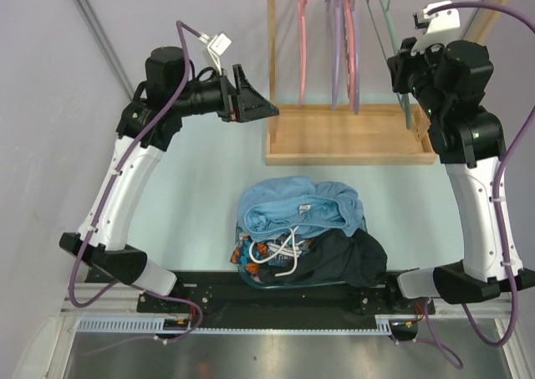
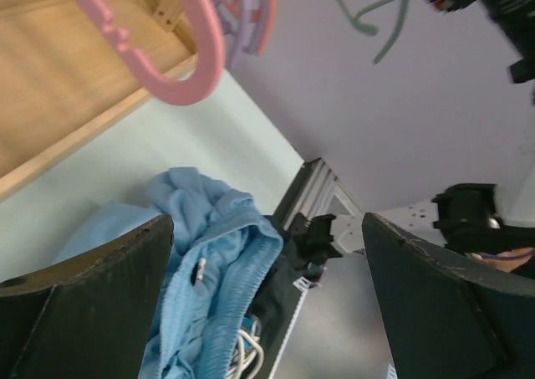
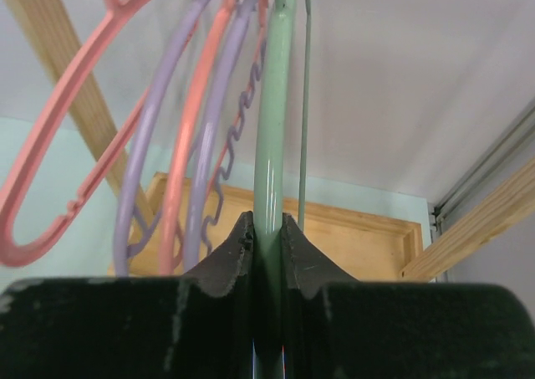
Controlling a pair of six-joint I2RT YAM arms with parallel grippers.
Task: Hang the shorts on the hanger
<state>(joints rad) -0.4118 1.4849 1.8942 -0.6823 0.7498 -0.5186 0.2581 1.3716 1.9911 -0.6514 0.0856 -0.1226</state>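
Observation:
The light blue shorts point(image 1: 299, 207) lie crumpled on top of a clothes pile at the table's near middle, white drawstring point(image 1: 284, 251) trailing forward. They also show in the left wrist view point(image 2: 213, 262). The sage hanger point(image 1: 391, 28) hangs on the wooden rack at the far right. My right gripper point(image 1: 403, 71) is shut on its bar point(image 3: 272, 145). My left gripper point(image 1: 255, 103) is open and empty, held high left of the rack, well above the shorts.
The wooden rack point(image 1: 343, 136) holds pink hangers point(image 1: 303, 36) and purple hangers point(image 1: 338, 44) left of the sage one. A black garment point(image 1: 347, 258) and a blue-and-orange patterned garment point(image 1: 259, 249) lie under the shorts. A black rail point(image 1: 276, 299) runs along the near edge.

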